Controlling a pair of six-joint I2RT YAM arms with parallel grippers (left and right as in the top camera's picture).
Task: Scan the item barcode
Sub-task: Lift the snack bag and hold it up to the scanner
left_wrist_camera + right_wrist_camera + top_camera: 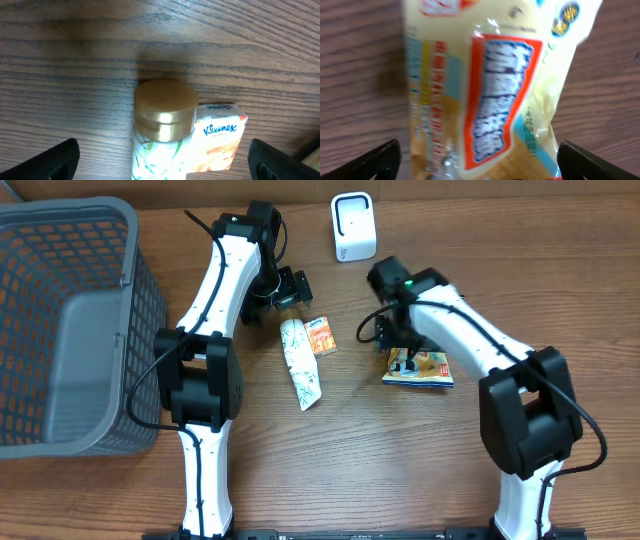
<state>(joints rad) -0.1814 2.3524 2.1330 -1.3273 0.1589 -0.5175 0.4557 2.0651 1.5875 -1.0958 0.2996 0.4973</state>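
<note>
The flat yellow plastic snack packet with a red-framed label panel [418, 368] [485, 90] lay on the brown wood-grain table [400, 470], right of centre. Its upper edge was hidden under the right arm in the overhead view. The right gripper [395, 332] [480, 162] hung directly above it. Its black fingertips [375, 160] stood wide apart at either side of the packet and touched nothing, so that pincer was open and held nothing.

To the left of the packet lay a white squeeze tube printed with green leaves and topped by a round gold cap [300, 365] [165, 112]. The cap pointed toward the far edge of the table. A small orange-and-white Kleenex tissue pack [321, 336] [220, 140] lay just beside the tube's cap end, on the tube's right. The left gripper [285, 290] [162, 160] hovered over the gold cap, its two dark fingers spread wide of the tube. It too was open and empty.

The small white upright barcode scanner [353, 227] stood near the far edge, well apart from the packet.

At the far left sat a large grey plastic lattice basket [150, 290], its smooth grey floor showing through the open top.
</note>
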